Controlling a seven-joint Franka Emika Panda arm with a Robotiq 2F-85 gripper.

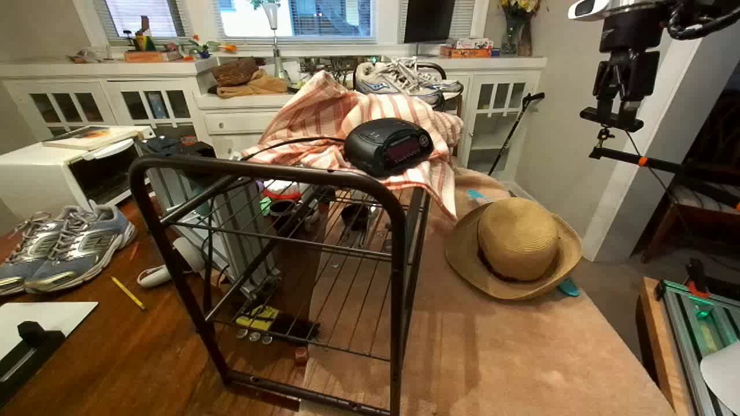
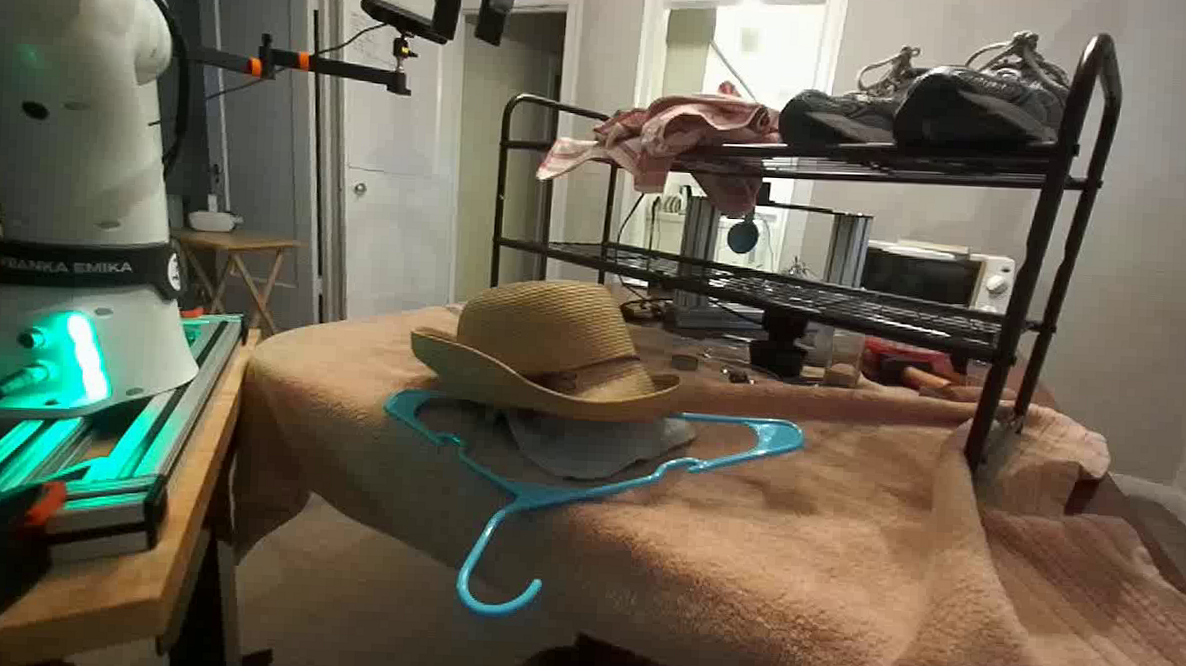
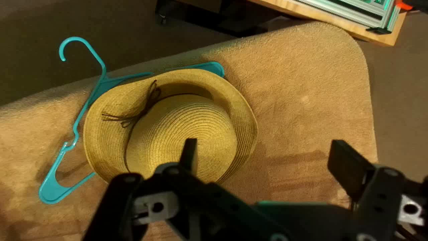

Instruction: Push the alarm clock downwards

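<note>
The alarm clock [image 1: 388, 145] is black, glossy and rounded. It sits on a red-and-white striped cloth [image 1: 341, 110] on top of a dark metal rack [image 1: 272, 169], with its cable running to the side. The clock does not show in the wrist view or in the exterior view where the cloth [image 2: 682, 127] lies beside dark shoes. My gripper [image 1: 624, 103] hangs in the air well to the side of the clock and above the table. It also shows at the top of an exterior view [image 2: 475, 18]. In the wrist view the gripper [image 3: 264, 150] is open with nothing between its fingers.
A tan straw hat [image 3: 180, 130] lies on a blue hanger [image 3: 78, 117] on the tan-covered table [image 3: 301, 100], below the gripper. Shoes [image 1: 399, 81] stand on the rack beside the cloth. A camera bar [image 1: 665, 162] stands near the gripper.
</note>
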